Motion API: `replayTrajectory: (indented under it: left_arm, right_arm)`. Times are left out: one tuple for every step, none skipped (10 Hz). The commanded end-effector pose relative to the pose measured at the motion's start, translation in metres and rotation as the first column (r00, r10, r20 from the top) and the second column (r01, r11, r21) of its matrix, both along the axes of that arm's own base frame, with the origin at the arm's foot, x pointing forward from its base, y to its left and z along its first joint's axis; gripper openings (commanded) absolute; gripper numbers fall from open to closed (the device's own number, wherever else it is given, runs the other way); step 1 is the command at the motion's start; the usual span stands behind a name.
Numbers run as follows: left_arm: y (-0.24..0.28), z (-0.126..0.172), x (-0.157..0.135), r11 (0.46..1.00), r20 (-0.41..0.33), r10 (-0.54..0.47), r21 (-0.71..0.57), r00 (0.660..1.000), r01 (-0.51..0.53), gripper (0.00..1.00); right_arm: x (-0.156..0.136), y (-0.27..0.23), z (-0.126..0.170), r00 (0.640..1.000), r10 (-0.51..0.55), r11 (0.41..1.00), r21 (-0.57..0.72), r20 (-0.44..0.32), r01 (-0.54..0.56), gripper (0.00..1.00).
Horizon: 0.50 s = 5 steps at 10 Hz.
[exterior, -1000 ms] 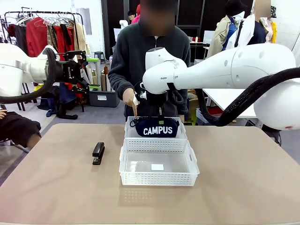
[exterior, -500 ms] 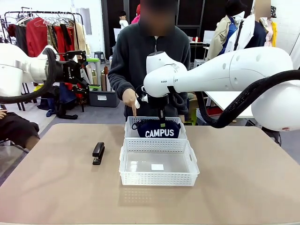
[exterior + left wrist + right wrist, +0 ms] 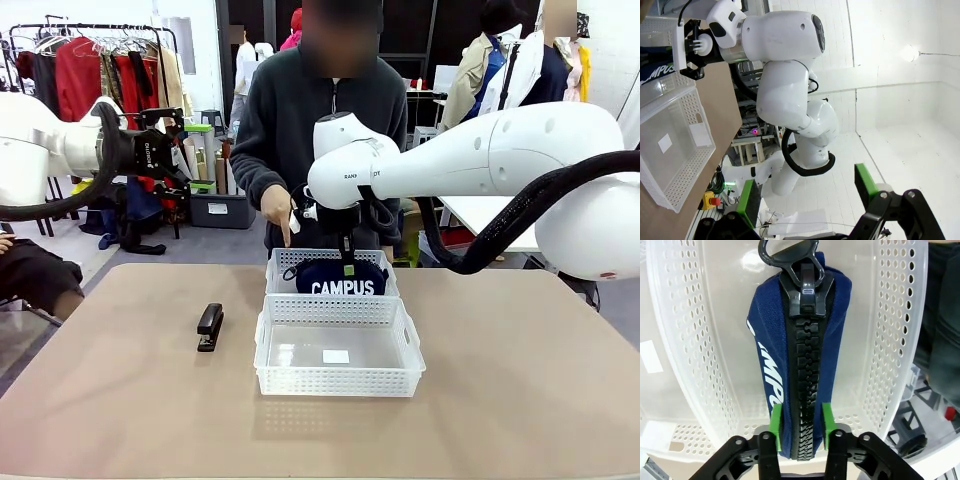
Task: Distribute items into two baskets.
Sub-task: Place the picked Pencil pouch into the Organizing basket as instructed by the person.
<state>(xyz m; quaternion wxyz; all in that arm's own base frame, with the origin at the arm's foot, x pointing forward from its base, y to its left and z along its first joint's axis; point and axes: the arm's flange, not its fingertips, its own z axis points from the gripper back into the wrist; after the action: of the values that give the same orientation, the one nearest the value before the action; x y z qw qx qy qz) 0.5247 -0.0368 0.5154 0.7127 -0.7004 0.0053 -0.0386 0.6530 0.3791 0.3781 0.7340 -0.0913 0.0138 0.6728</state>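
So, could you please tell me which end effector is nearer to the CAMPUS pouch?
The right. The right end effector flanks the pouch inside the far basket; the left end effector hangs high, far off to the pouch's left.

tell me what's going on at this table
The right gripper is down in the far basket, its jaws on either side of the navy CAMPUS pouch, which sits in that basket. Whether they are pinching it is unclear. The person's hand points down at that basket's corner. The black stapler lies on the table left of the near basket. The left gripper hangs open, off to the side.
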Motion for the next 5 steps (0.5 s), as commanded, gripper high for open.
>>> replayTrajectory:
  left_arm:
    - [0.001,0.001,-0.001,1.000,0.001,0.002,-0.002,1.000,-0.002,1.00]
    - [0.001,0.001,-0.001,1.000,0.001,0.002,-0.002,1.000,-0.002,1.00]
    - [0.001,0.001,-0.001,1.000,0.001,0.002,-0.002,1.000,-0.002,1.00]
    - [0.001,0.001,-0.001,1.000,0.001,0.002,-0.002,1.000,-0.002,1.00]
    - [0.001,0.001,-0.001,1.000,0.001,0.002,-0.002,1.000,-0.002,1.00]
  right_arm:
    - [0.009,0.003,0.008,1.000,-0.004,1.000,0.010,0.017,0.004,1.00]
    - [0.009,0.002,0.009,1.000,-0.005,1.000,0.014,0.019,0.004,1.00]
    - [0.010,0.001,0.012,1.000,-0.009,1.000,0.016,0.024,0.009,1.00]
    - [0.010,0.001,0.014,0.999,-0.018,1.000,0.022,0.029,0.017,1.00]
    - [0.012,-0.002,0.019,0.999,-0.023,0.999,0.033,0.027,0.022,1.00]
